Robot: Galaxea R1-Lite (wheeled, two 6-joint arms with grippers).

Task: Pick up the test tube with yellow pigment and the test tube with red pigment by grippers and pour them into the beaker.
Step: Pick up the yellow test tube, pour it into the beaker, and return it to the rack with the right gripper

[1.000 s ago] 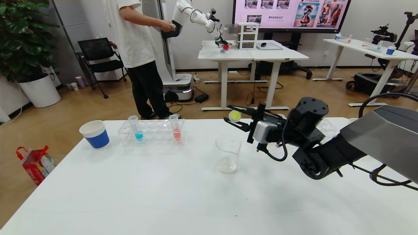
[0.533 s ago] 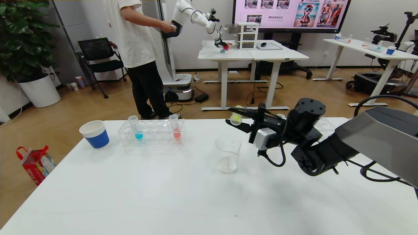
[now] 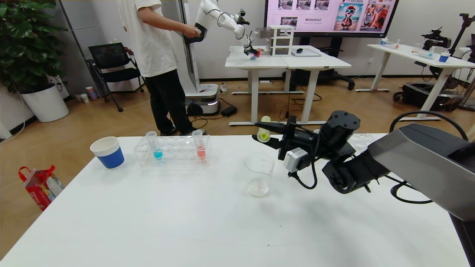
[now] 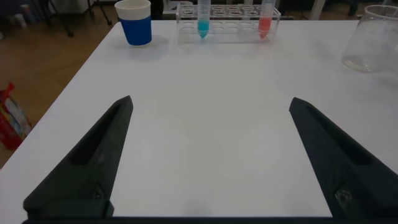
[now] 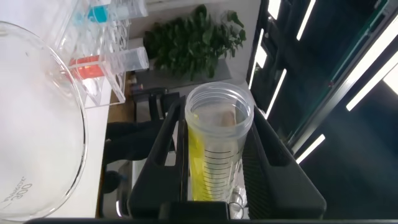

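Note:
My right gripper (image 3: pixel 264 135) is shut on the test tube with yellow pigment (image 3: pixel 264 133), held tilted just above and behind the beaker (image 3: pixel 259 174). In the right wrist view the tube (image 5: pixel 217 149) sits between the fingers, its open mouth away from the wrist, yellow liquid along one wall, the beaker's rim (image 5: pixel 56 124) beside it. The test tube with red pigment (image 3: pixel 199 145) stands in the clear rack (image 3: pixel 172 152); it also shows in the left wrist view (image 4: pixel 265 18). My left gripper (image 4: pixel 210 106) is open and empty over the near table, out of the head view.
A tube with blue liquid (image 3: pixel 156 146) stands at the rack's left end. A blue-and-white paper cup (image 3: pixel 107 152) stands left of the rack. A clear container (image 3: pixel 362 140) sits behind my right arm. A person (image 3: pixel 159 55) and another robot stand beyond the table.
My right gripper has moved left and slightly down towards the beaker, tipping the yellow tube's open mouth further down. Rack, cup and beaker have not moved.

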